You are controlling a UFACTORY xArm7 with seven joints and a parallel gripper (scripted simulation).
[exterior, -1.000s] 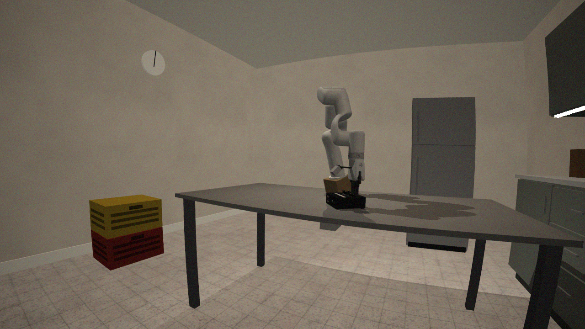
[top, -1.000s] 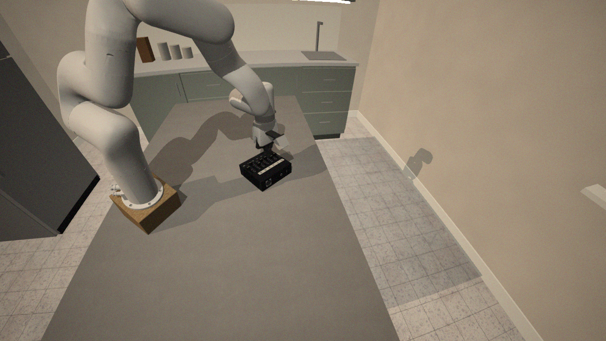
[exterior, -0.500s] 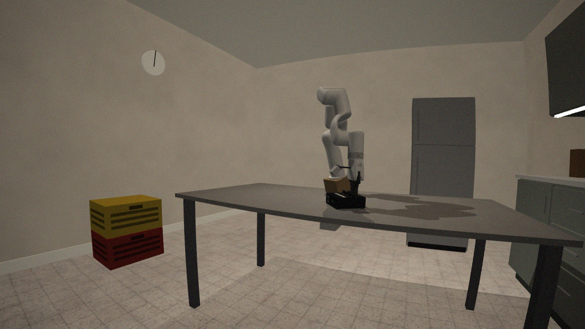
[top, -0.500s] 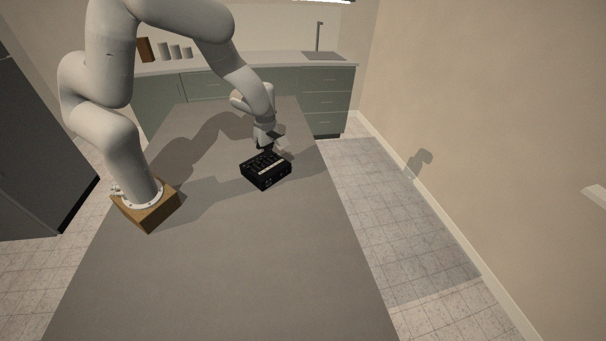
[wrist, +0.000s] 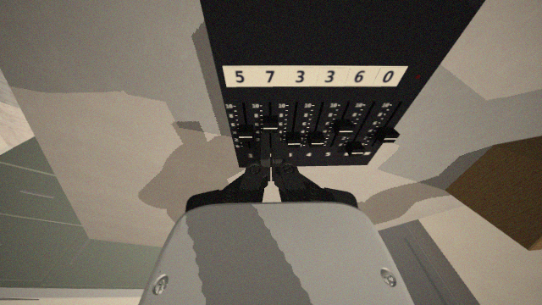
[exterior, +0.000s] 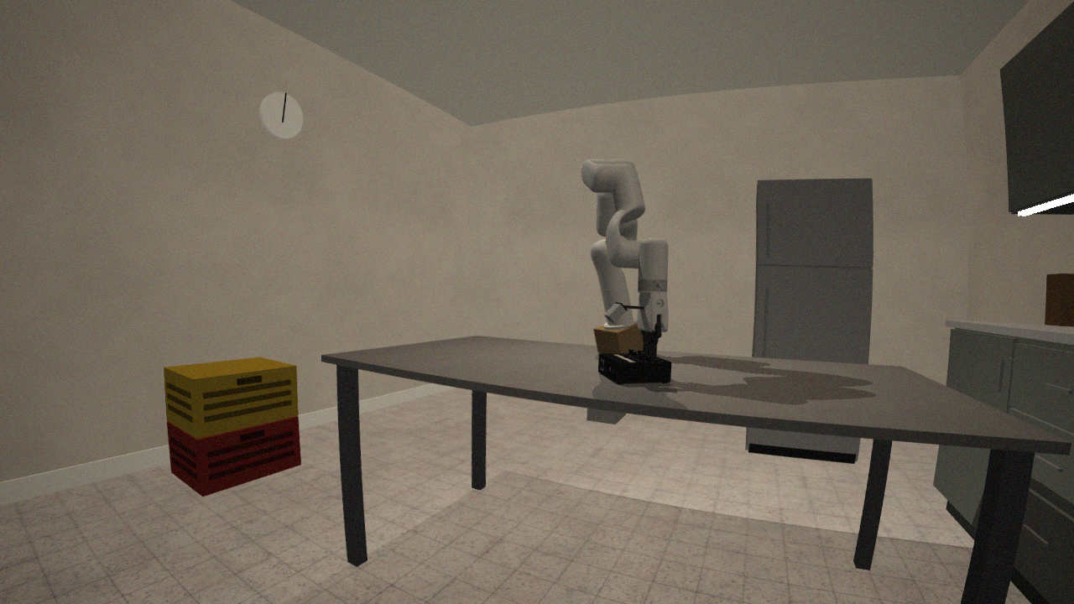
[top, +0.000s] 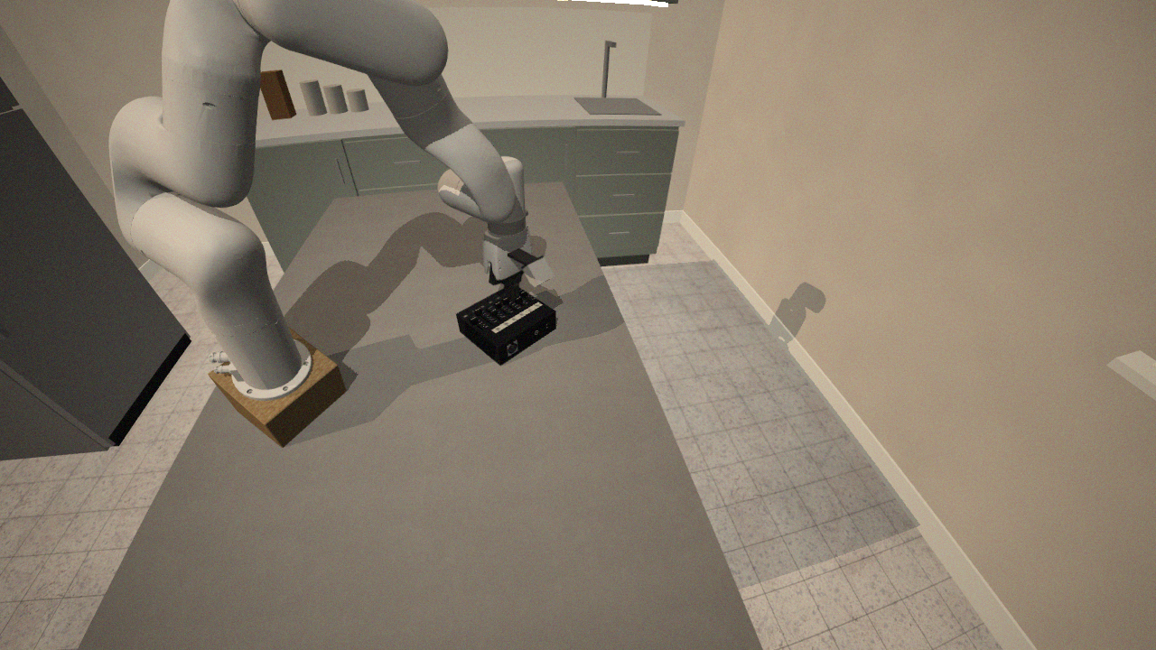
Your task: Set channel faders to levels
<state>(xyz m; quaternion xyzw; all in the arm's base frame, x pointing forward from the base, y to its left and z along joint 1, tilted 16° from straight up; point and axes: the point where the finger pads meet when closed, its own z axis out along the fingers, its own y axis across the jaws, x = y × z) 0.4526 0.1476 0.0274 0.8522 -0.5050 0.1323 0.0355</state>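
Observation:
The black lighting desk [top: 508, 327] [exterior: 634, 369] [wrist: 339, 34] stands on its feet on the grey table [top: 444, 501] [exterior: 480, 356]. Its white tape [wrist: 315, 76] reads 5 7 3 3 6 0. My gripper [top: 515, 284] [exterior: 651, 346] [wrist: 270, 141] is shut and empty. Its fingertips point down at the desk's near edge, right behind the cap of channel fader 2 [wrist: 270, 125], which sits highest in the row. Fader 1's cap [wrist: 246, 136], fader 3's cap [wrist: 293, 140] and fader 4's cap [wrist: 317, 139] sit lower. Fader 5's cap [wrist: 345, 126] is higher and fader 6's cap [wrist: 355, 149] is near the bottom. The master fader [wrist: 387, 135] is at the far right.
The arm's wooden base block [top: 283, 408] [exterior: 617, 337] [wrist: 504, 186] stands on the table beside the desk. Kitchen cabinets [top: 622, 185] stand beyond the far table end. A fridge [exterior: 815, 300] and stacked crates [exterior: 231, 420] stand on the floor.

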